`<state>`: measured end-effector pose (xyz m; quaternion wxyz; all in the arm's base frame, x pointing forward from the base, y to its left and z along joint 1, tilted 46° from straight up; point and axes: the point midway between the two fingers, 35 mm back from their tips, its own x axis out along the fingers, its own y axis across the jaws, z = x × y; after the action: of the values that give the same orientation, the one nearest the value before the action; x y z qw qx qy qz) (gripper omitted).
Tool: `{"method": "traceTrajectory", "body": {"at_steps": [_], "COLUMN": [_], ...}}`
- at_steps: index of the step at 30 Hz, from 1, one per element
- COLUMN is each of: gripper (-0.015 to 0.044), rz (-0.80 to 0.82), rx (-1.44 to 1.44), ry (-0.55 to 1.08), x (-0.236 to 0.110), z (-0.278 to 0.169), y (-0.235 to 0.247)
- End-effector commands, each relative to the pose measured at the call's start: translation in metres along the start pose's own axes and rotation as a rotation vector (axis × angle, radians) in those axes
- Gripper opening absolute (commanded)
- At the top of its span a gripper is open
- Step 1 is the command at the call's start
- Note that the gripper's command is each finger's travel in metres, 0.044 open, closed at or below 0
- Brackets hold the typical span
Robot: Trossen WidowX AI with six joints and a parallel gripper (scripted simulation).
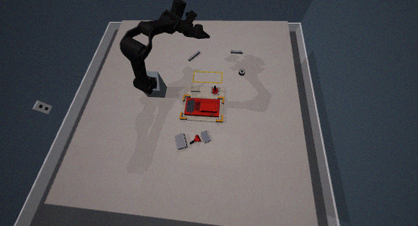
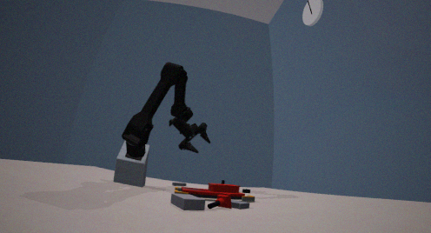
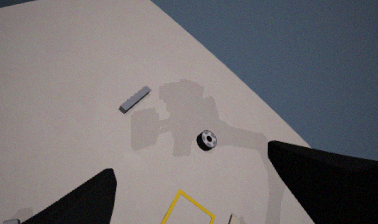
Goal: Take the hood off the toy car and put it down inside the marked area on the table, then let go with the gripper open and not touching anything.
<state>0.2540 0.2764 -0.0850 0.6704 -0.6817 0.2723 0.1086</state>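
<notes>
One black arm (image 1: 136, 53) rises from a grey pedestal (image 1: 161, 91) at the left of the table (image 1: 253, 167) in the top view, bending to the upper middle of the frame. Its gripper (image 1: 201, 32) hangs high above the surface, fingers spread wide with nothing between them; the exterior view shows the gripper (image 2: 195, 139) well clear of everything below.

Right of the pedestal lies a yellow outlined rectangle (image 1: 193, 77), the marked area, with nothing lying inside the outline. Just below it sits the red toy car (image 1: 206, 105) on a pale plate with orange corners, its red hood toward the car's right end, in place. Lower lie two grey panels (image 1: 181, 141). Upper right, a small wheel (image 1: 242, 72) rests apart.
</notes>
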Motion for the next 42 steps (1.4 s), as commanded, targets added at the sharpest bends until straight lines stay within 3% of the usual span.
{"method": "traceTrajectory", "body": {"at_steps": [1,9,14,24,42], "gripper": [0.0440,0.0440,0.0440,0.0440,0.0440], "rz": [0.031,0.086,0.145,0.226,0.227], "rx": [0.125,0.353,0.520,0.852,0.858], "ry": [0.102,0.332,0.542,0.956,0.963], "x": [0.021,0.057,0.071,0.049,0.054], "z": [-0.019,-0.082,-0.146,-0.283,-0.292], "y": [-0.036,-0.097,-0.138,-0.198,-0.194]}}
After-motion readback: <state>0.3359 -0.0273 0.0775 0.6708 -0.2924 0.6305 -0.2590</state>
